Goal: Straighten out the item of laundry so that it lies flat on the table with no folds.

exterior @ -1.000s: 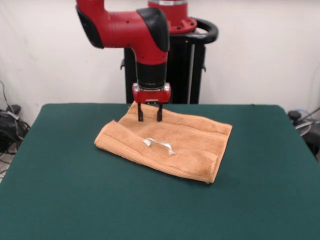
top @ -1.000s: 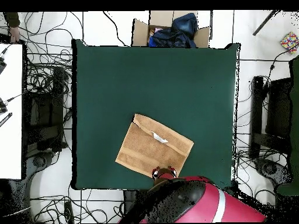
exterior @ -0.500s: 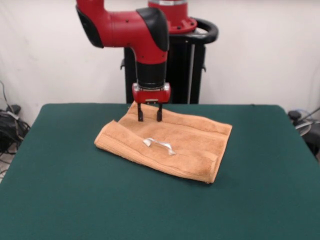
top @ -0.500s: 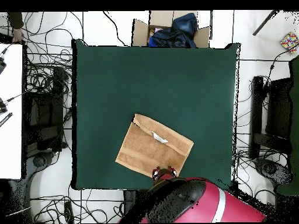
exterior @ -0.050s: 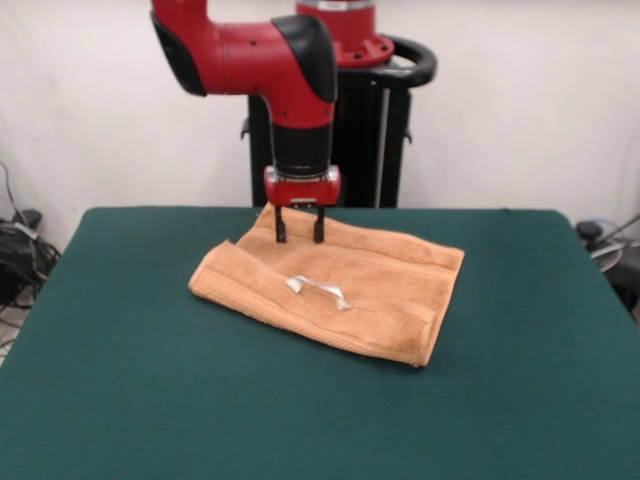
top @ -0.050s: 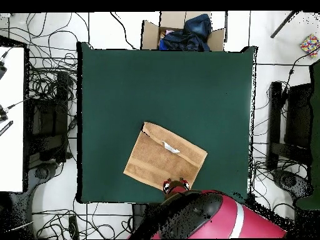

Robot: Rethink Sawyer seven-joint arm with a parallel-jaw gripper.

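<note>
A plain white wall backs a broad rectangular desk (exterior @ -0.050s: 120, 400) topped in dark green felt, with cables strewn on the floor around it in the overhead view. The red and black arm's hand (exterior @ -0.050s: 299, 238) hangs over the far edge of the towel with its two short black fingers (exterior @ -0.050s: 281, 228) spread apart and pointing straight down, gripping nothing; their tips sit at or just above the cloth, and whether they touch it cannot be told. Below them lies the orange-tan terry-cloth towel (exterior @ -0.050s: 380, 290), folded over on itself into a rough rectangle, set askew toward the robot's side of the desk and well clear of the other edges. A small white label (exterior @ -0.050s: 320, 290) sticks up near the middle of the top layer, and the front-left edge shows a rounded fold. The step in hand looks like a pinch of the far edge. To do it well, the hand should probably catch only the upper layer near a corner, close firmly, lift just enough to free it, then draw it away from the fold line, toward bare felt, so the cloth unrolls instead of dragging whole.
</note>
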